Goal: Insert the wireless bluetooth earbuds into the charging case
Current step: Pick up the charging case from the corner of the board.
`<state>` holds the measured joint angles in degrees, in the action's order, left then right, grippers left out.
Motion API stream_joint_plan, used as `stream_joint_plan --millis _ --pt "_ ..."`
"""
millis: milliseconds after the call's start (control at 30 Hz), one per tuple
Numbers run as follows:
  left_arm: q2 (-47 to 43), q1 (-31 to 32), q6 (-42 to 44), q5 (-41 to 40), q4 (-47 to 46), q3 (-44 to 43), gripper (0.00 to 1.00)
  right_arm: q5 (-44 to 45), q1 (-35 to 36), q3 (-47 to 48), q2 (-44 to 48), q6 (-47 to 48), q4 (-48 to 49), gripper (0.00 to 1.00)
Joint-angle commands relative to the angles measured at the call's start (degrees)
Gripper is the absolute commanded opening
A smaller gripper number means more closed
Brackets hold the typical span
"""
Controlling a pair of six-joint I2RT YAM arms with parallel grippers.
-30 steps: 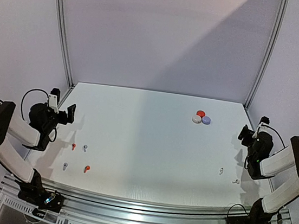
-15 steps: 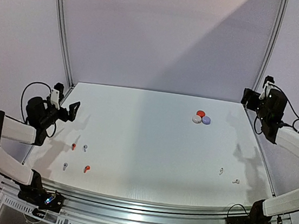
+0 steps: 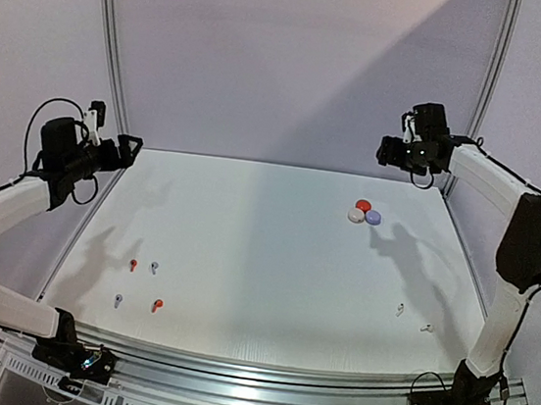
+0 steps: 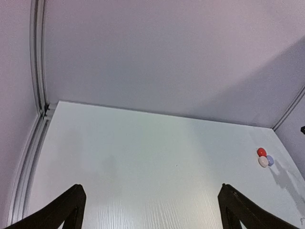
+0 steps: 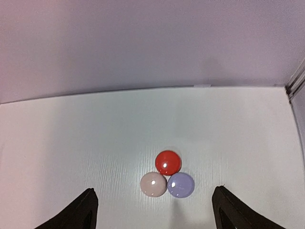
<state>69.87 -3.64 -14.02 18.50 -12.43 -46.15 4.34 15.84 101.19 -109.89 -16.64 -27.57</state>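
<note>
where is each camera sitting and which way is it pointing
top external: fixed above and behind the arm bases, looking down over the table; shows both arms, with the left gripper and right gripper held high.
left wrist: on the left arm, facing across the table to the far wall; its open fingers frame the bottom.
right wrist: on the right arm, looking down at the three round cases; its open fingers sit at the bottom.
shared: all views show the cases; only the top view shows the earbuds.

Frame edges crop the left hand's fingers (image 4: 70, 207) and right hand's fingers (image 5: 82, 212); the earbuds (image 3: 132, 265) are too small for detail.
</note>
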Motion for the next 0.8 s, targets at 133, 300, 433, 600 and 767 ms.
stream_joint_plan --millis 133,300,433,600,767 --pt "-1.75 0.31 -6.62 5.91 8.15 4.53 0.99 6.44 4.53 9.0 -13.44 -12.11 -12.99 0.82" --pt "-1.58 0.3 -5.44 6.7 6.88 5.11 0.99 10.21 5.08 15.17 -20.35 -13.5 -17.21 0.83" --pt "-1.57 0.3 -4.9 6.61 6.61 5.55 0.99 8.38 5.05 15.2 -22.24 -14.42 -16.14 0.79" --pt "-1.49 0.32 -5.58 6.73 5.23 6.66 0.99 5.3 5.88 15.46 -24.69 -13.13 -10.73 0.78" --pt "-2.05 0.31 -4.87 6.57 5.53 6.83 0.99 6.16 5.96 17.29 -27.63 -12.13 -11.19 0.78"
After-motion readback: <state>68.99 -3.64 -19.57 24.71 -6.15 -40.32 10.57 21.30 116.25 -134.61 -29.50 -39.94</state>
